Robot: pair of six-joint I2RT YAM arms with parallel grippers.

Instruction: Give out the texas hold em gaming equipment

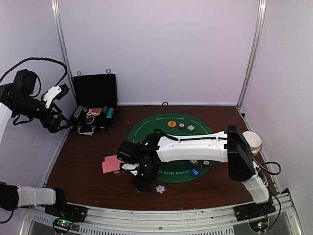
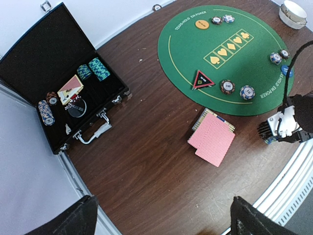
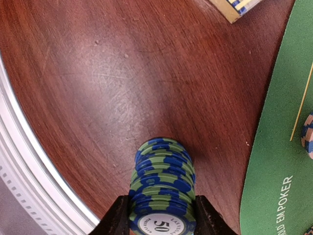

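Lower centre of the overhead view: right pincer (image 1: pixel 141 180) sits low over the counter (image 1: pixel 83 166), just off the lower-left edge of the green mat (image 1: pixel 146 128). Wrist view shows its jaws clamped on a stack of blue-green chips (image 3: pixel 161 186), one finger on each side of the column and the "50" face towards the lens. The side grip keeps the column moving as one unit. Can't tell if its far end touches the wood. One loose chip (image 1: pixel 160 188) lies on the counter just right of that pincer.

Left pincer (image 2: pixel 164 220) is up in the upper left, jaws apart, holding nothing. My guess is it's parked high to stay clear of the right arm's reach.

Pink-backed cards (image 2: pixel 212 139) are fanned on top of the card box (image 2: pixel 208 115), between the black case (image 2: pixel 44 54) and the mat. Orange disc (image 2: pixel 201 23), triangular marker (image 2: pixel 203 79), blue disc (image 1: pixel 195 172) and a few short stacks of chips (image 2: pixel 227 86) lie on the mat, spread round its rim like seat positions. More stacks sit in the open case.

Looks mid-task, with a stack being delivered to the near side. The next move needs a flat set-down and a slow release, or the column topples.
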